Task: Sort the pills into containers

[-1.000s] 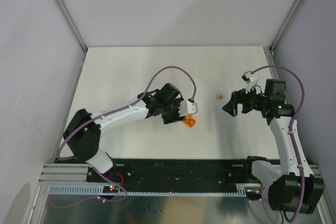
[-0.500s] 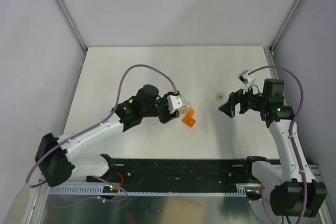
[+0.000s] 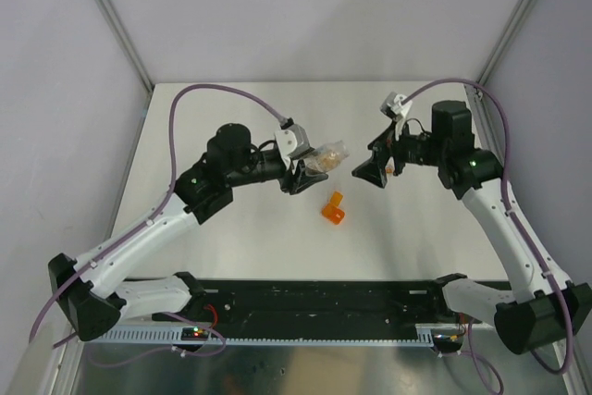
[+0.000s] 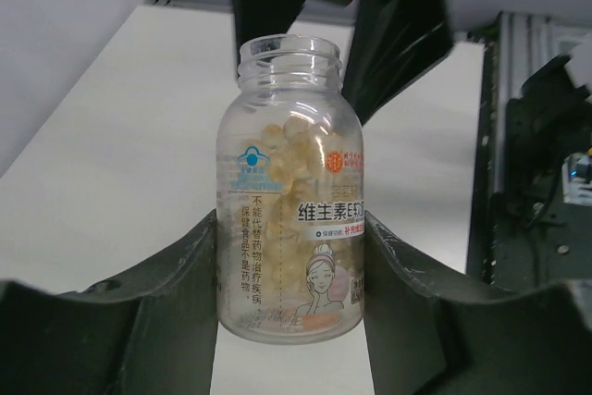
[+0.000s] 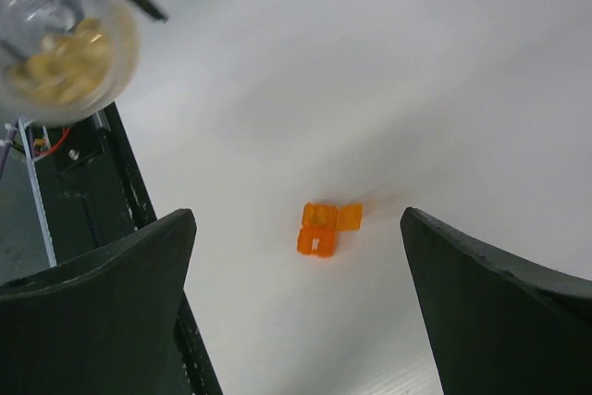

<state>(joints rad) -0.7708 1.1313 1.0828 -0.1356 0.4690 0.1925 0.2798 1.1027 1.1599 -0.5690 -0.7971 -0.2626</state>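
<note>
White worktop [image 3: 231, 117] lies under it all: the pills [image 4: 296, 150] sit heaped inside a clear, uncapped vial [image 4: 291, 182], which the left jaws pinch by its sides. Near it, toward the arm bases, the orange two-cell box [image 3: 333, 210] rests on the worktop, touched by neither arm. The right jaws, spread wide and holding nothing, face the vial's mouth.

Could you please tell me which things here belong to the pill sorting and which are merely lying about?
Job: pill bottle, uncapped, in left gripper; orange box on table; open right gripper.
Lying about: purple cables; black base rail.
</note>
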